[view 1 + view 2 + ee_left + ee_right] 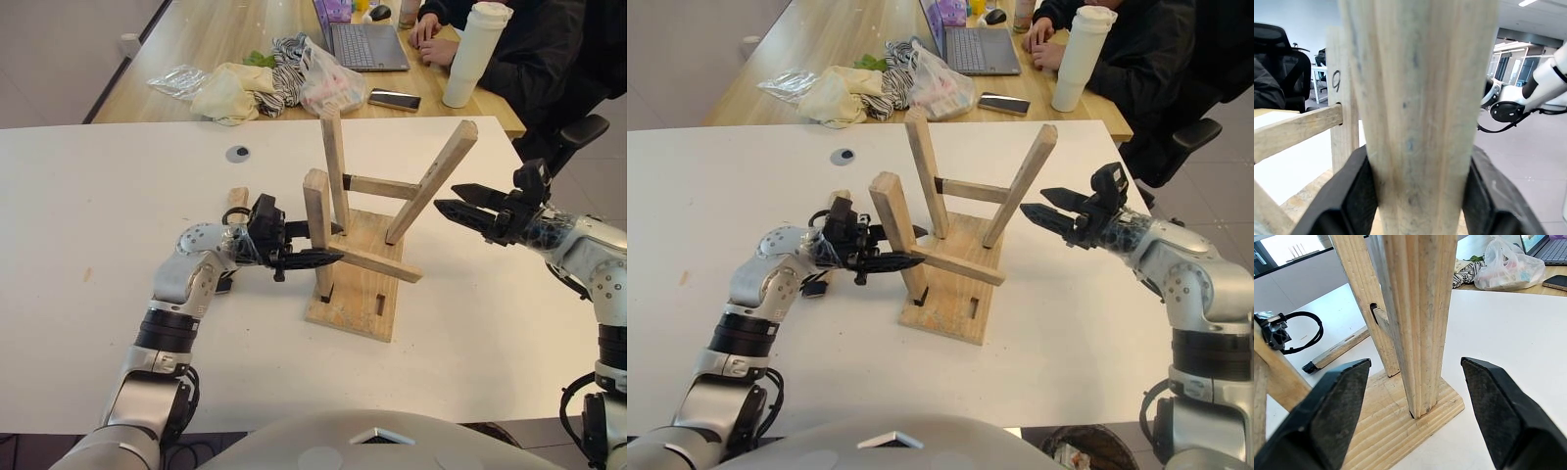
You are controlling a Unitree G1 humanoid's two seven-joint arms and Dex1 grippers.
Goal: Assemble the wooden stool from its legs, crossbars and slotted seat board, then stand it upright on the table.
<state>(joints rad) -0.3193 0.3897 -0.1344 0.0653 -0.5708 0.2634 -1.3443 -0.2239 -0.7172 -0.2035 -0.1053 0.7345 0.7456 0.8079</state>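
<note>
Left wrist view: left tool (pixel 1418 196) clamps a leg (pixel 1418 98); right tool (pixel 446 198) gapes empty.

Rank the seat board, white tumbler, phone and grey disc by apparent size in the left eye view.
1. seat board
2. white tumbler
3. phone
4. grey disc

The tumbler and phone sit farther from the camera, on the wooden table, so they look smaller than they are. The order as seen is clear.

I see the white worktop (pixel 88 225) carrying the slotted seat board (pixel 353 304), lying flat near its middle. A loose wooden bar (pixel 238 197) lies to its left, and a grey round disc (pixel 237 154) sits farther back.
</note>
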